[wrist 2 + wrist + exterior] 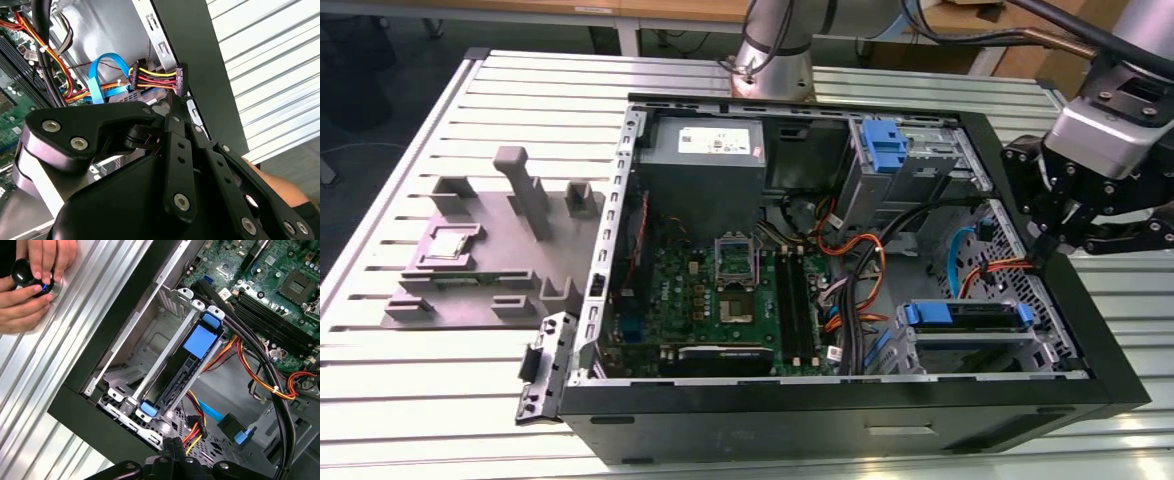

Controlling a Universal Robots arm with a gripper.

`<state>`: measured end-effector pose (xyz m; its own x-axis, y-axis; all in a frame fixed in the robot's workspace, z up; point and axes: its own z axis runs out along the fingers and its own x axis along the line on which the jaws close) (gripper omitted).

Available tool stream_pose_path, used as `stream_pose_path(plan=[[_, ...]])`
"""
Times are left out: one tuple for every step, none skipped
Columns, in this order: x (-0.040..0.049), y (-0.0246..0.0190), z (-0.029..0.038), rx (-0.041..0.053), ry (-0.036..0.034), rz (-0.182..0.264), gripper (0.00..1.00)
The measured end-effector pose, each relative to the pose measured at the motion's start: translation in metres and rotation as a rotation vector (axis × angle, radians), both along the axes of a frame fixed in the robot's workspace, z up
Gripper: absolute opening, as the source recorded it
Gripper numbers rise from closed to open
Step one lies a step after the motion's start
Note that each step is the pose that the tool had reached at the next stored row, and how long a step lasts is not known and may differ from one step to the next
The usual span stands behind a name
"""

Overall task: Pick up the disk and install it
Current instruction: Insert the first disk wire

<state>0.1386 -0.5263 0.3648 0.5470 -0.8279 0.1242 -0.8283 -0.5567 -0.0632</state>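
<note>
The tool [1047, 245], a black linkage gripper on the silver arm, hangs over the rim of the open black computer case [1107, 350] on the exterior view's right, just above the bundle of red, yellow and orange power cables [155, 79]. Whether its tips are apart or together I cannot tell, and nothing can be seen held in it.

The disk [970, 318], a flat grey drive with blue plastic rails, appears to stand edge-up in the grey metal drive cage [987, 350] at the case's near corner. In the first wrist view it shows as a long dark body with blue end tabs [200, 341] between the cage's walls. Its label is not in sight, so I cannot be sure it is the drive and not a bare carrier. A person's hand [27, 282] rests on a black knob on the ribbed aluminium counter [427, 400] just outside the case.

As I judge it, the work is at the install end: the disk is in its bay and the tool is free of it. Whether it is fully seated cannot be told. Any further move calls for keeping clear of the cables and the cage's edge.
</note>
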Motion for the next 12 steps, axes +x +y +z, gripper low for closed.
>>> stream_pose_path(plan=[[0.0000, 0.0000, -0.0002, -0.0004, -0.0005, 0.009, 0.10], [0.0000, 0.0000, -0.0004, -0.0006, -0.0011, 0.020, 0.10], [0.0000, 0.0000, -0.0006, -0.0009, -0.0019, 0.032, 0.10], [0.0000, 0.0000, -0.0009, -0.0010, -0.0025, 0.044, 0.10], [0.0001, 0.0000, -0.0011, -0.0014, -0.0034, 0.055, 0.10], [0.0001, 0.0001, -0.0013, -0.0023, -0.0045, 0.064, 0.10], [0.0001, 0.0001, -0.0016, -0.0038, -0.0056, 0.071, 0.10], [0.0002, 0.0001, -0.0018, -0.0057, -0.0067, 0.080, 0.10], [0.0002, 0.0000, -0.0020, -0.0069, -0.0079, 0.088, 0.10], [0.0003, 0.0001, -0.0022, -0.0083, -0.0090, 0.096, 0.10], [0.0003, 0.0001, -0.0024, -0.0101, -0.0099, 0.103, 0.10], [0.0004, 0.0000, -0.0027, -0.0137, -0.0102, 0.109, 0.10]])
